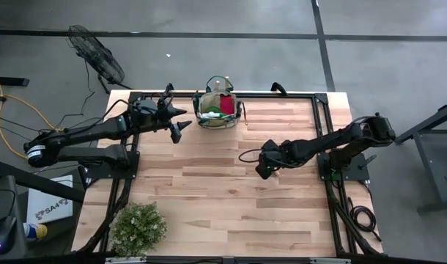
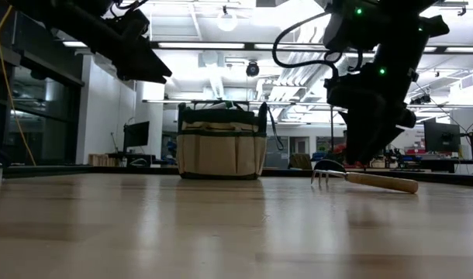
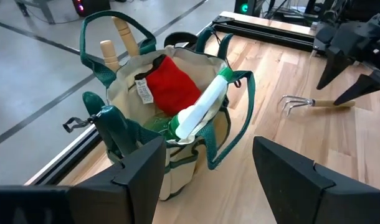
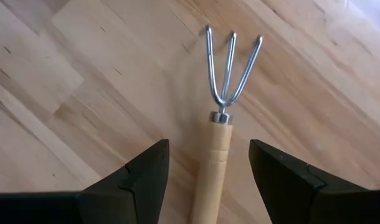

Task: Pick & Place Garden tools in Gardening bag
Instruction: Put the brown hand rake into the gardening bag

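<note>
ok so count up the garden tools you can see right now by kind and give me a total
Wire rake: 1, lying on the table between the right gripper's open fingers
Wooden tool handles sticking out of the gardening bag: 2
Green sprayer in the bag: 1
Total: 4

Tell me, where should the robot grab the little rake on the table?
Probably the wooden handle, from above. The rake lies flat, its thin wire prongs offering little to pinch. The right gripper hangs open, a finger on each side of the handle, so closing there should work.
</note>
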`<state>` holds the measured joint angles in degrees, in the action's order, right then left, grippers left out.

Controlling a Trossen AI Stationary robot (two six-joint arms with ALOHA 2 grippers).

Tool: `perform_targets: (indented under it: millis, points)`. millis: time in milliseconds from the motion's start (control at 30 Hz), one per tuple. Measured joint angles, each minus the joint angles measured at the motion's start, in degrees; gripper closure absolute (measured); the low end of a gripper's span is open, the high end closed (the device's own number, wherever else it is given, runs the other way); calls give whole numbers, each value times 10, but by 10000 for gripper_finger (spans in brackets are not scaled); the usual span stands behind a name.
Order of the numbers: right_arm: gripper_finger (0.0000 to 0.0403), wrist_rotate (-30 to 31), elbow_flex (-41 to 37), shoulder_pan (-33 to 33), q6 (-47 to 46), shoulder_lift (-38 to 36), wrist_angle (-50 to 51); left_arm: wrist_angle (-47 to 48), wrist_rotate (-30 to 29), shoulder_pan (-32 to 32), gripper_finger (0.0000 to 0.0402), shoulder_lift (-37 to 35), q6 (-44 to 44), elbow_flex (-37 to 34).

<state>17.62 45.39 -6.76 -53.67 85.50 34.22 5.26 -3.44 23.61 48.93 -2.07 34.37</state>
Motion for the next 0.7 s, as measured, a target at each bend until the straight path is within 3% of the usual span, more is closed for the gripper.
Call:
perform_targets:
  millis: [300, 700]
  points:
    - [190, -71, -18, -20, -35, 0, 6, 0, 0, 0, 168, 0, 0, 0]
    - [190, -70, -22, -50, -78, 1, 17, 0, 0, 0, 168, 0, 0, 0]
